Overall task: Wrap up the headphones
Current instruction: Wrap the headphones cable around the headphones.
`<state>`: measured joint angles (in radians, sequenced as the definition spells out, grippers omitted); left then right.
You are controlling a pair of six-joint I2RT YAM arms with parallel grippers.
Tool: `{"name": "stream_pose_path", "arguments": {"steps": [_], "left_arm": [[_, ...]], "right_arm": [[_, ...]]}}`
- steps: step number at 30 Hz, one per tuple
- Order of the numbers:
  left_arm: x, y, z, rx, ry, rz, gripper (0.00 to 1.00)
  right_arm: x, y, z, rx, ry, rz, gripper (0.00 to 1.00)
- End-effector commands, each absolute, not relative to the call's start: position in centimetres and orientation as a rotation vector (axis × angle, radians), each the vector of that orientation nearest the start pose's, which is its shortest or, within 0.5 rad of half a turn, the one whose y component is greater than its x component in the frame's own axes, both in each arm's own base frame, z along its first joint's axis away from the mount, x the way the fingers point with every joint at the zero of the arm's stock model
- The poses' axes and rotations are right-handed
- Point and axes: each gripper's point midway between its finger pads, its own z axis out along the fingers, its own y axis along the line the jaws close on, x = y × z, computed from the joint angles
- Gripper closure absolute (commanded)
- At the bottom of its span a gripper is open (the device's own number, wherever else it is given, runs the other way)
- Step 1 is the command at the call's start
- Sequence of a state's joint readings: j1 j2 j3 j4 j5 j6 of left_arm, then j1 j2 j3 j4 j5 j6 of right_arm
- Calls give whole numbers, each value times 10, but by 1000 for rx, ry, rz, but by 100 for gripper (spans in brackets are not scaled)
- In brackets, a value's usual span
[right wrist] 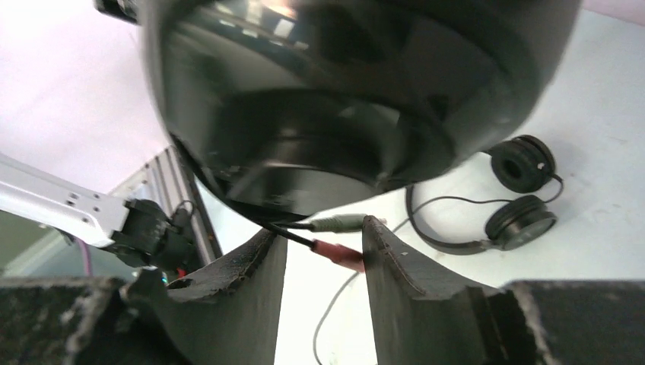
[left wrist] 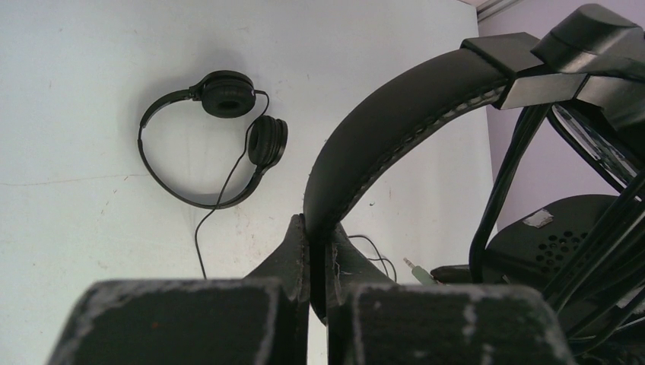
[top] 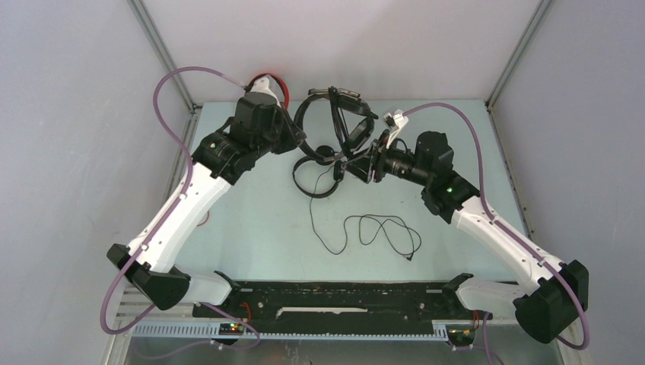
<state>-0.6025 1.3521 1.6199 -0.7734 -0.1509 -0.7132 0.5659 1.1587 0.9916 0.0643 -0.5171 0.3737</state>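
Observation:
A large black headset (top: 338,114) hangs above the table between both arms. My left gripper (left wrist: 319,236) is shut on its padded headband (left wrist: 395,114). One glossy earcup (right wrist: 357,99) fills the top of the right wrist view. Just below it my right gripper (right wrist: 323,236) stands open, its jaws apart. A red plug (right wrist: 338,255) and a green plug (right wrist: 342,223) on thin black leads cross the gap at the fingertips. A smaller black pair of headphones (top: 316,179) lies flat on the table, its thin cable (top: 373,232) trailing loose toward the near edge. A red cable (top: 278,84) shows behind the left wrist.
Grey walls and metal frame posts (top: 163,53) close in the table at the back and sides. The black base rail (top: 342,296) runs along the near edge between the arm bases. Purple hoses (top: 171,84) arc over each arm.

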Motion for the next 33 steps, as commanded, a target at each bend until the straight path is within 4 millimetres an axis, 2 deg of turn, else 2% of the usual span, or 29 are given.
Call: {"name": "stream_pose_path", "arguments": {"steps": [1,5,13,21,27,33], "left_arm": [[309,-236,403,-143,2001,-820,100],[307,-238,400,-121,2022,-821,100],[306,-240,393,-96,2057,-806,100],[310,-237,390,-98,2068,-765,100],[320,-232,390,-96,2075,-695,100],[335,-224,386,-92,2086,-570,100]], "right_arm": [[274,275,305,-701,1616,997,56],[267,277,304,-766,1573,999,57],[270,274,303,-748,1566,972,59],[264,269,299,-700,1631,999,60],[248,259,286,-683,1732,999,58],[222,247,273,-699,1811,1019,52]]}}
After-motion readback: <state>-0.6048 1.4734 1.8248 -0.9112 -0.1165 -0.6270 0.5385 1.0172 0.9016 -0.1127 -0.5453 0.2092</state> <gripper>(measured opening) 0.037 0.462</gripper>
